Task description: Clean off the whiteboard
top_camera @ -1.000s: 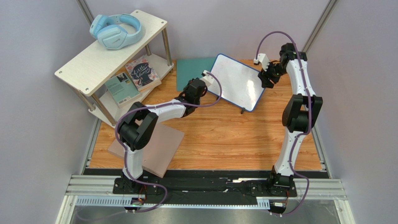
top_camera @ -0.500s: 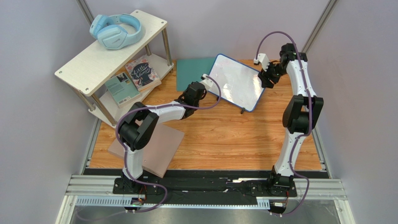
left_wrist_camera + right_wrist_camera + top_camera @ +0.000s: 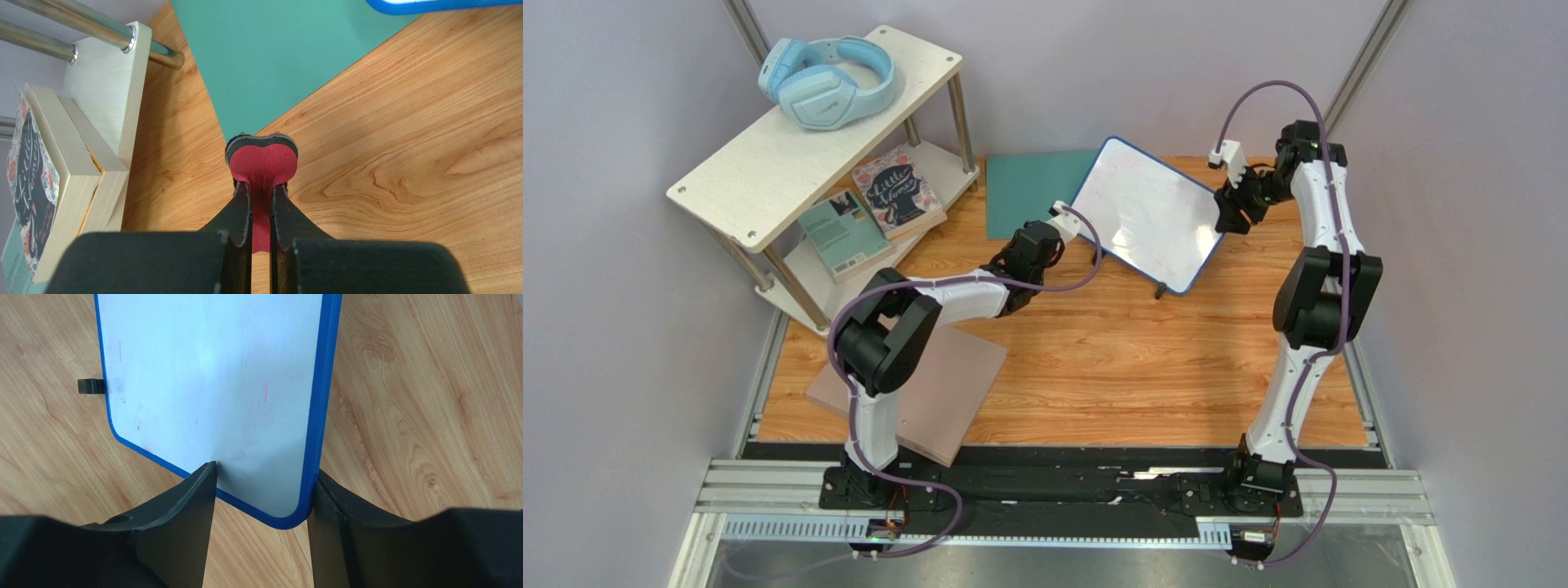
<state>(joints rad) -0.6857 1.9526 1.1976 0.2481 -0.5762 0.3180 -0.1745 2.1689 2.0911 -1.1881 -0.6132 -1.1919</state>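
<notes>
Left gripper (image 3: pixel 261 193) clenches the red eraser (image 3: pixel 263 162); right gripper (image 3: pixel 264 474) straddles the whiteboard (image 3: pixel 215 373) corner, grip unclear. Steady that corner, then wipe flat.

Bright, even overhead light, sharp frames, faint glare on whiteboard (image 3: pixel 1146 229).

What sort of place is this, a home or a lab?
Probably a robot lab test cell: robot arms bolted to a metal rail, plain walls boxing in the wooden table, and staged props such as headphones and a whiteboard.
</notes>
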